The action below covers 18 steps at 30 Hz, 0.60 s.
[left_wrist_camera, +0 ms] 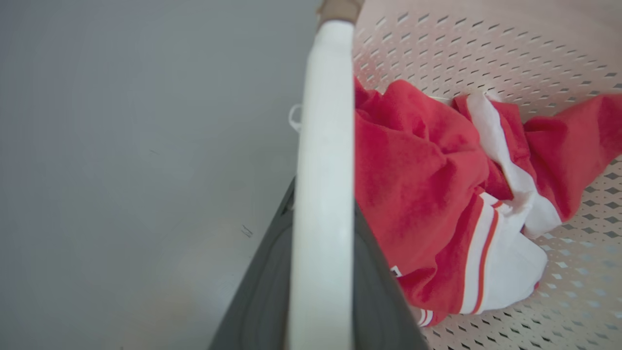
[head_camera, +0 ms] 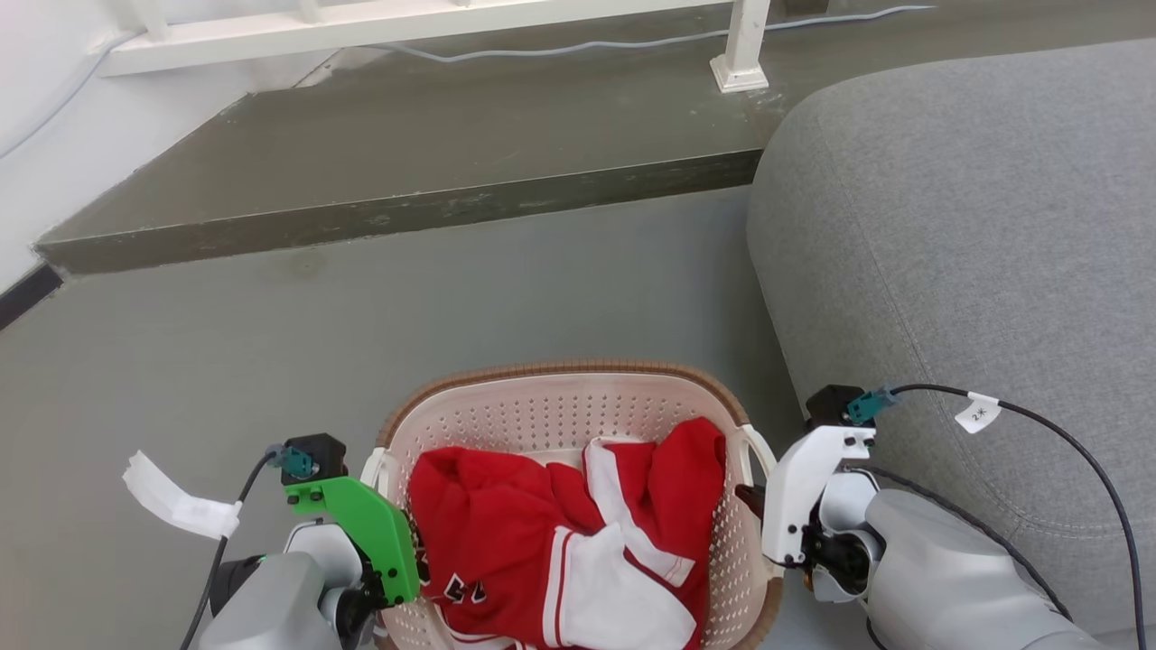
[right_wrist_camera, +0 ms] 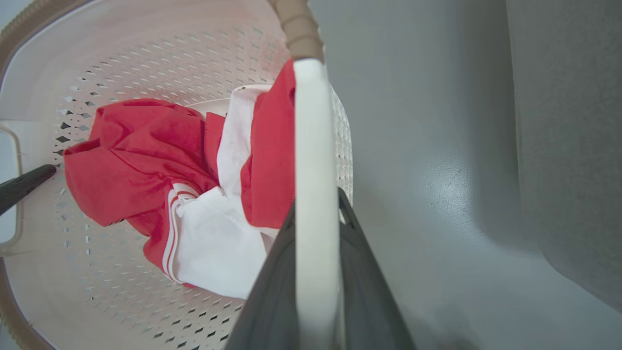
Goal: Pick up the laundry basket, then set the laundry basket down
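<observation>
Weight should be no trouble here — the laundry basket (head_camera: 542, 417) is thin perforated plastic with one red-and-white garment (head_camera: 560, 533) crumpled in it, so I judge it light. Stiffness is the real question: walls this full of holes tend to flex, and a pull on one side alone would likely twist the rim and tip the load. The sensible hold is the two white side handles, taken together and kept level (the plastic looks smooth, so a loose pinch could slip).

That is how the arms are set. The left gripper (head_camera: 414, 546) is clenched on the left handle (left_wrist_camera: 323, 160), one dark finger inside the basket and one outside, with the white bar running between them in the left wrist view. The right gripper (head_camera: 750, 498) grasps the right handle (right_wrist_camera: 316, 160) the same way. Both forearms come in from the near side, wrists turned inward toward each other, the basket squarely between them.

The basket is over the grey floor (head_camera: 226, 361), toward its right edge just beside the grey sofa (head_camera: 975, 226), and well apart from the raised step (head_camera: 452, 135) along the floor's far edge. Whether its base touches the floor or hangs just clear I cannot tell.
</observation>
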Available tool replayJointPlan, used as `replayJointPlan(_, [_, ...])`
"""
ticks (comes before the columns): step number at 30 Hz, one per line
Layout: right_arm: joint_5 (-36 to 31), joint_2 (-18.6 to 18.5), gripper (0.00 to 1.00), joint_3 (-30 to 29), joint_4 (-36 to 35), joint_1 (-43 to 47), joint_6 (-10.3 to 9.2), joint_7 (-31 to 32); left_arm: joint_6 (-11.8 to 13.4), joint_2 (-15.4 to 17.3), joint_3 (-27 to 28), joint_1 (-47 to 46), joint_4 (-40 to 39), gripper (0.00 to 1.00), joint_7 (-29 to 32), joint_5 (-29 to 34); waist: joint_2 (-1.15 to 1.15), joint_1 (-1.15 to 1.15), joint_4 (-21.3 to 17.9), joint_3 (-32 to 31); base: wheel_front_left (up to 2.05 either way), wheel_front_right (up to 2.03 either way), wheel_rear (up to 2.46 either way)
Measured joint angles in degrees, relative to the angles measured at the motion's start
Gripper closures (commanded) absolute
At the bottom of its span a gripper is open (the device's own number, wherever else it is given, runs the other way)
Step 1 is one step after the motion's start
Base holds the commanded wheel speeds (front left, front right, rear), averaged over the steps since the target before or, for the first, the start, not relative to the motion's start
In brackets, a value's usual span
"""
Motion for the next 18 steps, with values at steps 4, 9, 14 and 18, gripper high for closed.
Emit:
replayJointPlan(4, [0.48,0.00,1.00,0.30,0.08,0.03,0.00,0.51,0.00,0.04,-0.34,0.05,0.25,1.00,0.56,-0.74,0.00,0.00,-0.03,-0.22,0.00,0.00,0.00])
replayJointPlan(9, [1.00,0.01,1.00,0.76,0.25,0.15,0.00,1.24,0.00,0.03,-0.85,0.08,0.90,1.00,1.15,-1.27,0.00,0.00,-0.13,-0.66,0.00,0.00,0.00])
replayJointPlan(14, [1.55,0.00,1.00,1.22,0.42,0.43,0.00,1.86,0.00,0.03,-1.38,0.16,1.03,1.00,1.65,-1.79,0.00,0.00,-0.16,-1.01,0.00,0.00,0.00])
replayJointPlan(18, [1.62,0.00,1.00,1.43,0.46,0.48,-0.01,2.29,0.00,0.04,-1.74,0.19,1.05,1.00,2.14,-2.20,0.00,0.00,-0.15,-1.19,0.00,0.00,0.00])
